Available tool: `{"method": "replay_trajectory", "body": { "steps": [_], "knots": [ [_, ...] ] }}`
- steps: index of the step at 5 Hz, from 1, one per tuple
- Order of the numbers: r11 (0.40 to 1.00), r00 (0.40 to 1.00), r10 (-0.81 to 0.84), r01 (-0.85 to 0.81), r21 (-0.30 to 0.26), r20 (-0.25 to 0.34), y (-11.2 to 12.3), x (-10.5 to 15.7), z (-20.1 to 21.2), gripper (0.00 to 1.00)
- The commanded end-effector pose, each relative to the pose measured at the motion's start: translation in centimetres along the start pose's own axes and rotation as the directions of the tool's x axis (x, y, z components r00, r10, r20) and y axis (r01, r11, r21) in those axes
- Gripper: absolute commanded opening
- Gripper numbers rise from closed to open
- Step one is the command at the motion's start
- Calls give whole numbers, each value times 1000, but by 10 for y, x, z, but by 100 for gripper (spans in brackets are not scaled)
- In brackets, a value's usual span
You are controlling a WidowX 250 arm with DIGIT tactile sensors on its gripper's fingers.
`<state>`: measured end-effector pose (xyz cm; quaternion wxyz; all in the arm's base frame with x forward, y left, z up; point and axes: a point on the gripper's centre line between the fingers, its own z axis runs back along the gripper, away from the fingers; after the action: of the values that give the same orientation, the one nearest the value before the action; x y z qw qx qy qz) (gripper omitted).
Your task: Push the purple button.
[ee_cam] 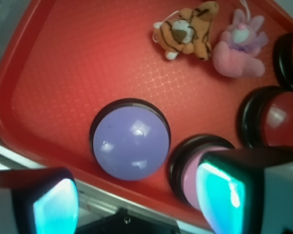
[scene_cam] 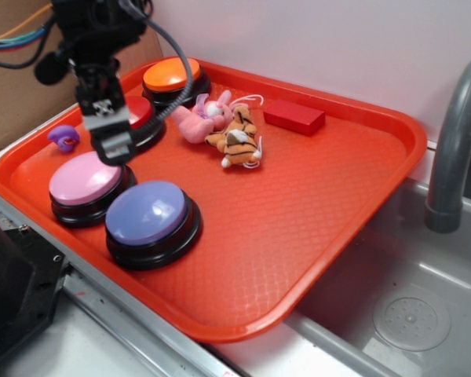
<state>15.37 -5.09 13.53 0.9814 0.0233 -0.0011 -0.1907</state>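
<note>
The gripper (scene_cam: 115,149) hangs above the tray's (scene_cam: 314,236) button cluster, not yet on its target; this reads as the approach step, with the press not begun. In the wrist view the two fingers (ee_cam: 219,195) stand well apart at the bottom of the frame, so the jaws are wide open and hold nothing. The purple button (ee_cam: 131,142) lies ahead of the gap between the jaws and a little toward the left-hand finger, untouched, its domed top clear of any obstruction. The pink button (ee_cam: 198,168) sits partly under the right-hand finger, touching or nearly touching the purple one. In the exterior view the gripper looks closer over the pink button (scene_cam: 85,179) than over the purple button (scene_cam: 145,212).

The next move, as I judge it, calls for a short shift forward over the purple dome, then a straight descent. The risk is catching the pink button with the right-hand finger; closing the jaws first would narrow the contact.
</note>
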Motion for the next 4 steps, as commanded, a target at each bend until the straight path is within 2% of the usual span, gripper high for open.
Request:
{"method": "replay_trajectory", "body": {
  "steps": [1, 4],
  "knots": [
    [1000, 999, 9, -10, 12, 32, -1, 6, 18, 100],
    [998, 997, 64, -63, -22, 33, 0, -3, 39, 100]
  ]
}}
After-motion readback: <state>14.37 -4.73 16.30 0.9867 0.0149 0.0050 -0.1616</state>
